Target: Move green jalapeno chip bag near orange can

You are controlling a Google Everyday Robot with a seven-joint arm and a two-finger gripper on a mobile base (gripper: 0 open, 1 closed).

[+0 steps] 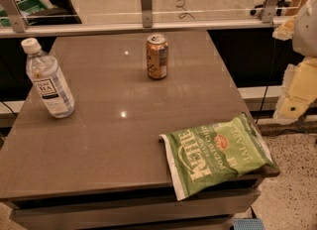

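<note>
The green jalapeno chip bag (216, 154) lies flat on the brown table's front right corner, with its lower edge hanging over the front edge. The orange can (157, 56) stands upright at the table's far middle, well apart from the bag. My gripper (296, 95) shows as cream-and-white parts at the right edge of the view, beside the table and above the floor. It is to the right of and beyond the bag and touches neither bag nor can.
A clear plastic water bottle (48, 81) with a white cap stands on the table's left side. The table (109, 140) ends at a glass barrier with metal posts (145, 3) at the back. Speckled floor (292, 194) lies to the right.
</note>
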